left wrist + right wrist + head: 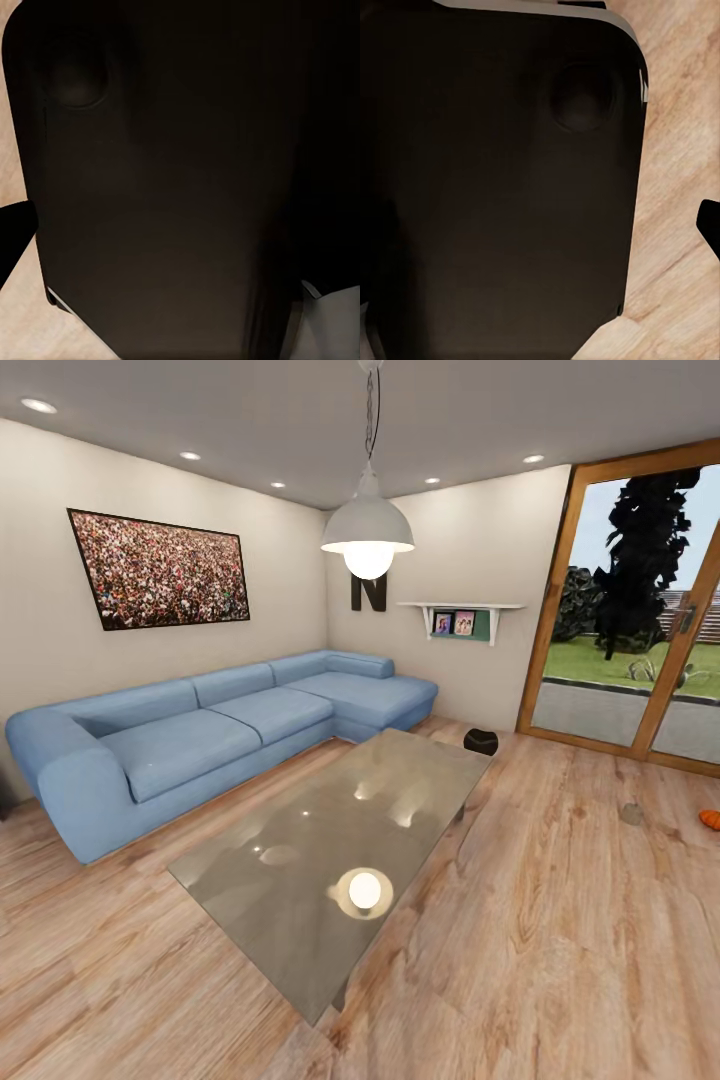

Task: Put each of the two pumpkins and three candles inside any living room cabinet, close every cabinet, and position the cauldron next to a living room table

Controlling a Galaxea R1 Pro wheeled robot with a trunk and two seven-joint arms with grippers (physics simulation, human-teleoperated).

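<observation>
The low grey glossy table [300, 920] stands in the middle of the living room, reflecting the lamp. Beyond its far end the squat black cauldron [481, 741] sits on the plank floor near the wall. One small grey candle [631, 814] lies on the floor at the right. An orange pumpkin [710, 819] is cut by the right edge just past it. In each wrist view a dark panel of the robot's own body is close to the camera. One black fingertip [9, 232] pokes in at the left wrist view's edge, and another fingertip [709, 225] at the right wrist view's edge.
A blue L-shaped sofa [200, 735] runs along the left wall and far corner. A white pendant lamp [367, 530] hangs over the table. Wood-framed glass doors [640, 610] fill the right wall. Open plank floor lies to the table's right.
</observation>
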